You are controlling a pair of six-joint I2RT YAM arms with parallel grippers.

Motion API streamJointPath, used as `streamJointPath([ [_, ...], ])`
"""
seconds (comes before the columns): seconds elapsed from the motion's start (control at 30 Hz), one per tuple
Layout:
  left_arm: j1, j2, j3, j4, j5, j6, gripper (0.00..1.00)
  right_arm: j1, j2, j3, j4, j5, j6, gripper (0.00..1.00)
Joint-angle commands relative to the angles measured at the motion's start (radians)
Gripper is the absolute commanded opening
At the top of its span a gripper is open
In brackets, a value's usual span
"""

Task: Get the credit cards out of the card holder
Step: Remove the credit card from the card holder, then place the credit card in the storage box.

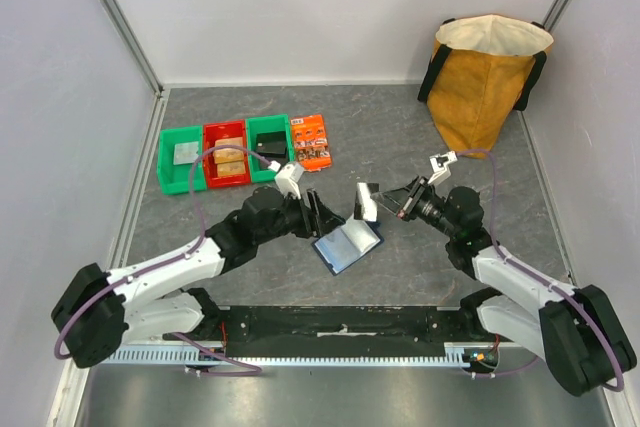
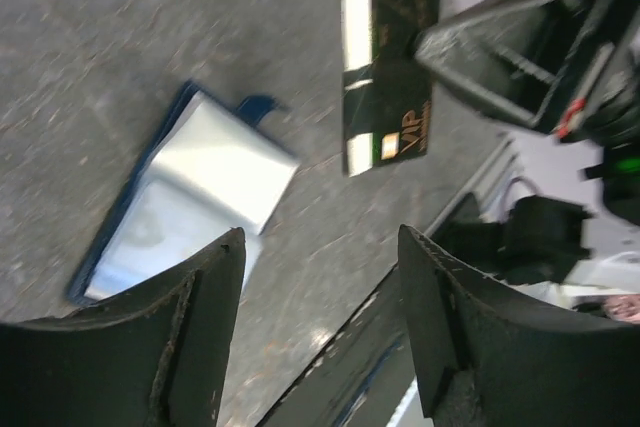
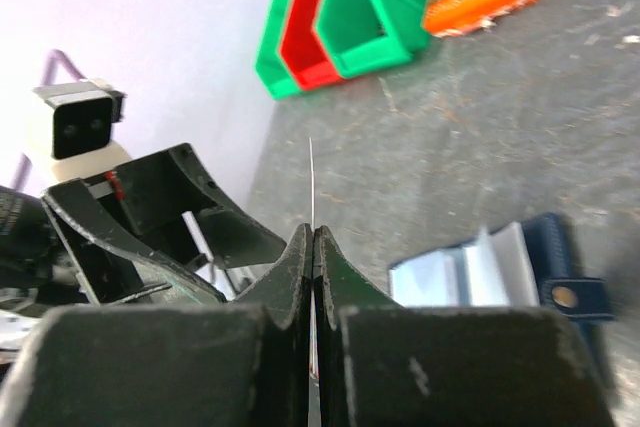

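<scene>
Left tool (image 2: 320, 247) up close at left wrist, fingers apart, holding nothing. Card (image 2: 385, 77) straight ahead, held by its edge in right tool (image 2: 432, 47). Wallet (image 2: 190, 197) down left on table (image 2: 80, 37).

At right wrist: fingers pinched tight on card's thin edge.

From above: wallet unfolded, lying slanted between both tools, nearer to the left one.
</scene>
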Motion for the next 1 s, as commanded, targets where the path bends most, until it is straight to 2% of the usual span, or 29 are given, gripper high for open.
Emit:
streamJointPath([
  [0.0, -0.004, -0.075, -0.062, 0.238, -0.016, -0.119, 0.7, 0.065, -0.053, -0.04, 0.2, 0.145, 0.153, 0.0],
  [0.27, -0.004, -0.075, -0.102, 0.389, 0.005, -0.202, 0.68, 0.175, -0.033, -0.052, 0.347, 0.24, 0.222, 0.01],
  [0.6, -0.004, -0.016, -0.148, 0.579, 0.024, -0.291, 0.56, 0.238, 0.015, -0.06, 0.441, 0.271, 0.248, 0.01],
  [0.7, -0.002, 0.001, -0.165, 0.643, 0.024, -0.315, 0.44, 0.252, 0.025, -0.067, 0.466, 0.278, 0.25, 0.01],
  [0.83, -0.004, 0.011, -0.176, 0.693, 0.022, -0.328, 0.05, 0.258, 0.033, -0.066, 0.46, 0.271, 0.25, 0.02],
  [0.87, -0.004, 0.011, -0.177, 0.687, 0.024, -0.322, 0.02, 0.258, 0.036, -0.063, 0.449, 0.265, 0.247, 0.06],
  [0.97, 0.01, -0.003, -0.182, 0.644, 0.041, -0.294, 0.02, 0.258, 0.036, -0.047, 0.429, 0.236, 0.215, 0.24],
])
